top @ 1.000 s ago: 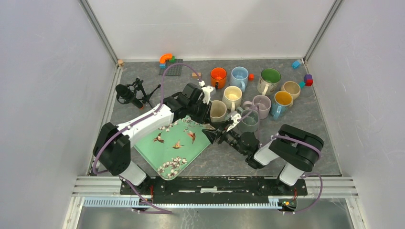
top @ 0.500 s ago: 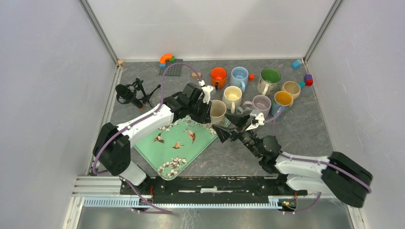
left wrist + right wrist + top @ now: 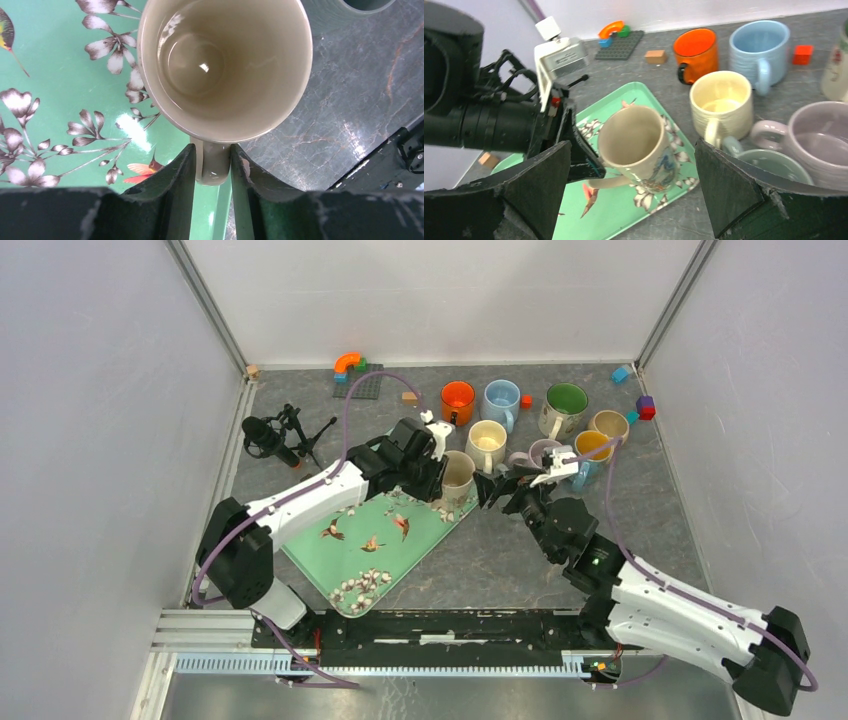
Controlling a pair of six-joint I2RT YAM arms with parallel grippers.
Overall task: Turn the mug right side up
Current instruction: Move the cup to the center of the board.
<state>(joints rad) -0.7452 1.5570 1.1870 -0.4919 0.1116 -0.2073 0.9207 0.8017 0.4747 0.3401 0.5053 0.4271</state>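
- The mug (image 3: 225, 65) is held tilted over the far right corner of the tray (image 3: 350, 560); the left gripper (image 3: 212, 155) pinches its handle (image 3: 212, 170).
- The right gripper (image 3: 510, 486), now fully spread, has moved from the tray's right edge to just past that corner.

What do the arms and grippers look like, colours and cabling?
The left arm and right arm have white links, black joints and a purple cable along each. The left gripper and right gripper have black, wedge-shaped fingers, with a white camera box at the wrist.

Bright, even overhead light; soft shadows. Glare spots on tray (image 3: 131, 140), inside mug (image 3: 202, 66). Wrist-view foreground out of focus.
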